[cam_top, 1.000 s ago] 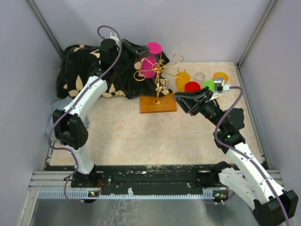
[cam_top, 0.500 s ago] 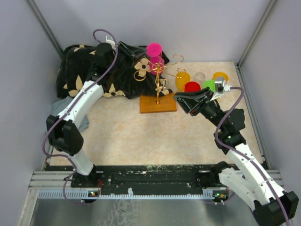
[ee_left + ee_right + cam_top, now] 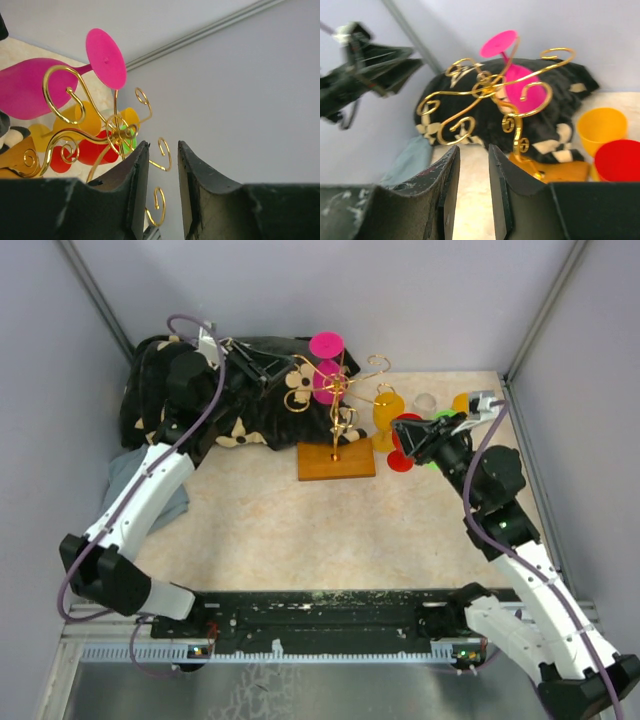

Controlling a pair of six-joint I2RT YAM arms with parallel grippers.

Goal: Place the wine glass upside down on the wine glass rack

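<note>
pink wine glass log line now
wine glass: inverted on wine glass rack | left gripper: open, clear | right gripper: open, empty

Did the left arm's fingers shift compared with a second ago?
Yes. The left fingers have backed off leftward, away from the gold wire rack on its wooden base, leaving the pink wine glass hanging there.

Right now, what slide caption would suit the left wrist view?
Pink wine glass hanging on the gold wire rack, beyond the open left gripper.
</note>
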